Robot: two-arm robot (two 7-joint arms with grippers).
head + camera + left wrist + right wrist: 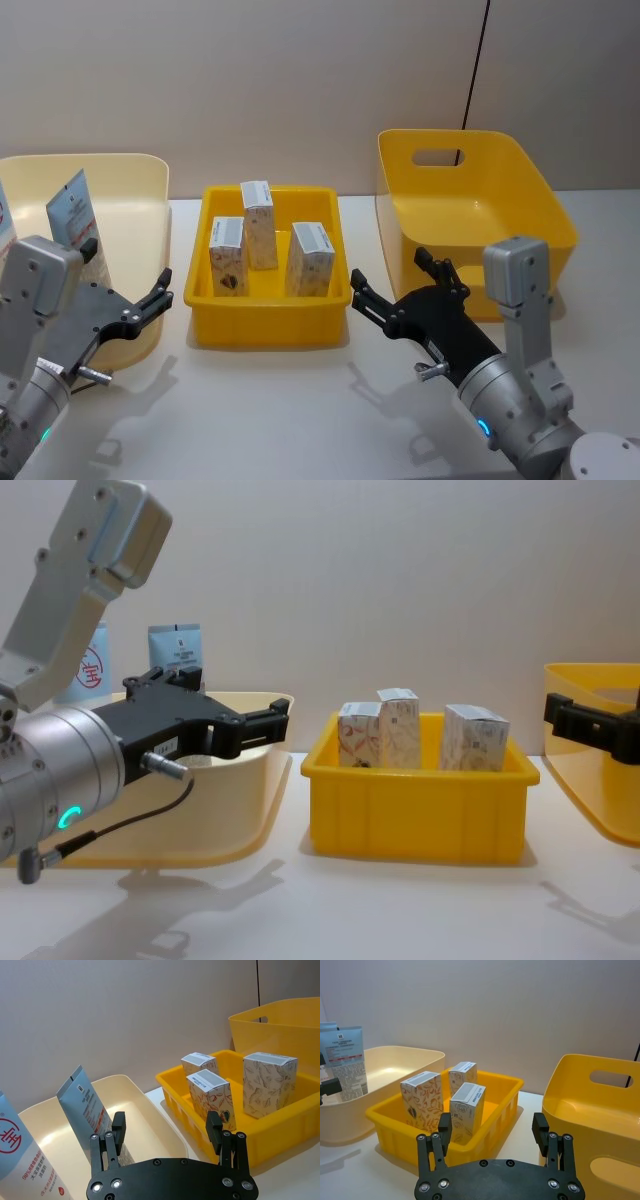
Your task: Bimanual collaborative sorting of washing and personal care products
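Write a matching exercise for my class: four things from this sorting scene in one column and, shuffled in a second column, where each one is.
Column 1
1. white cartons
2. light-blue tubes
3. left gripper
4. right gripper

Column 2
A. open, at the near corner of the handled yellow tub
B. standing in the shallow yellow tray
C. open, at the near corner of the cream tub
D. standing in the cream tub

Pairs: 1-B, 2-D, 3-C, 4-A
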